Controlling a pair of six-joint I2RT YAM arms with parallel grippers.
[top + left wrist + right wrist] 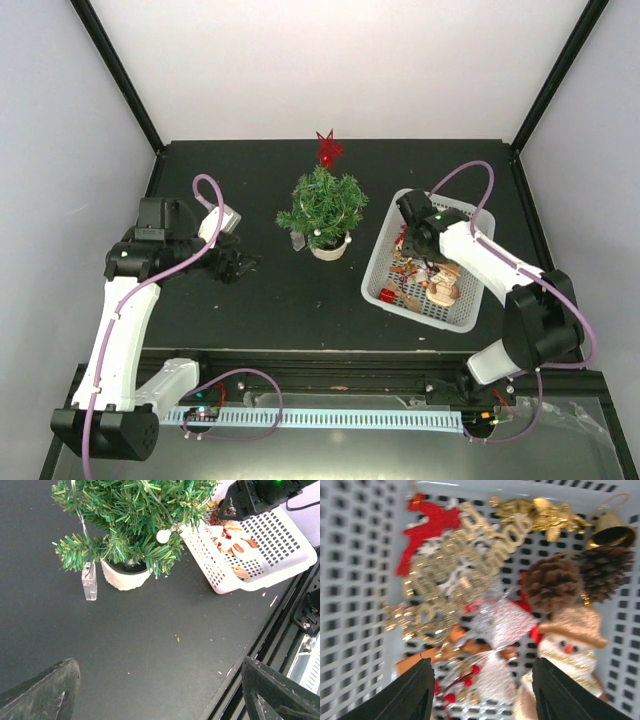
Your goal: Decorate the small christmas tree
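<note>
The small christmas tree (pixel 324 207) stands upright in its white pot (pixel 329 247) near the middle of the dark table (pixel 260 300), toward the back. A red star (pixel 328 149) tops it, a white ball (pixel 163 536) hangs among the lower branches, and a thin wire runs down to a clear little box (pixel 89 581) dangling beside the pot.

Just right of the tree sits a white basket (pixel 381 262) full of ornaments. The right gripper (pixel 410 243) reaches down into it, fingers parted over the pile and gripping nothing. Beneath them lie a red bow (pixel 427 526), gold glitter lettering (pixel 455 575), two pinecones (pixel 552 582), a gold bell (pixel 609 527) and a small snowman (pixel 567 647) in a tan hat.

The left gripper (pixel 243 265) hovers high over the bare table, left of the tree and well apart from it, spread wide and empty.
</note>
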